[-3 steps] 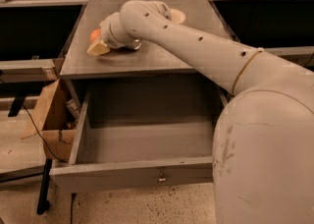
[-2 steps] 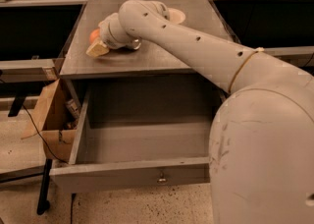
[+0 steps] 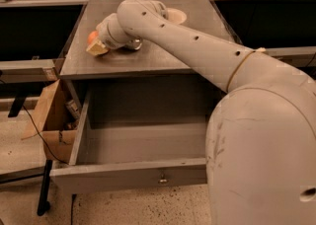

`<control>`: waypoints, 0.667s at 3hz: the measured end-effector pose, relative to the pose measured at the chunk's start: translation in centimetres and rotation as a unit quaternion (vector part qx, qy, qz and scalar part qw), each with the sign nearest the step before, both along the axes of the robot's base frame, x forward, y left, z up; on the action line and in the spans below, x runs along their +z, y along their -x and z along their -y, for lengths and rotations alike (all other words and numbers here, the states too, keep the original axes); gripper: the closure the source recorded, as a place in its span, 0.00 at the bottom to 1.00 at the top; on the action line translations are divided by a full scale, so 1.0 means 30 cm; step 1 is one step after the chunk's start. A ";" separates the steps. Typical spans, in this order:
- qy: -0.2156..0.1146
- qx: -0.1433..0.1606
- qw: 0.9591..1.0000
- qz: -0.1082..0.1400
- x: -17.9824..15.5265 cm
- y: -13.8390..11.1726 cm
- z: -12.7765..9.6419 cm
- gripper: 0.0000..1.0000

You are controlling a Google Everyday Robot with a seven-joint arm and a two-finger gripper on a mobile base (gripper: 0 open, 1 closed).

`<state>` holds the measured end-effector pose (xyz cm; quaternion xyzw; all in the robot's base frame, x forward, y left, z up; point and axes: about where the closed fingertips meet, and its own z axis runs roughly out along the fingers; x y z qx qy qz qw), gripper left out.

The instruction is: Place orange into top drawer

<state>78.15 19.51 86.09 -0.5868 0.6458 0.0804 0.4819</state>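
Observation:
The orange (image 3: 92, 36) sits on the left part of the grey cabinet top (image 3: 163, 56). My gripper (image 3: 97, 44) is right at the orange, reaching from the right, with its tip touching the fruit's near side. The arm hides the right side of the orange. The top drawer (image 3: 133, 175) is pulled wide open below the cabinet top. Its inside shows nothing in it, and its front panel has a small metal keyhole (image 3: 162, 179) at the centre.
A silvery object (image 3: 133, 46) lies partly under my arm just right of the gripper. A pale round object (image 3: 176, 16) sits further back on the top. A cardboard box (image 3: 47, 115) stands left of the drawer. My arm's large body (image 3: 261, 150) fills the right foreground.
The gripper and the orange have barely shifted on the cabinet top. The drawer stays open.

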 end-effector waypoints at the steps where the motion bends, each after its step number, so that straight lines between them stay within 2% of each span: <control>1: -0.001 0.009 1.000 0.010 0.055 0.030 0.018 1.00; 2: -0.014 0.034 0.999 0.030 0.187 0.103 0.062 1.00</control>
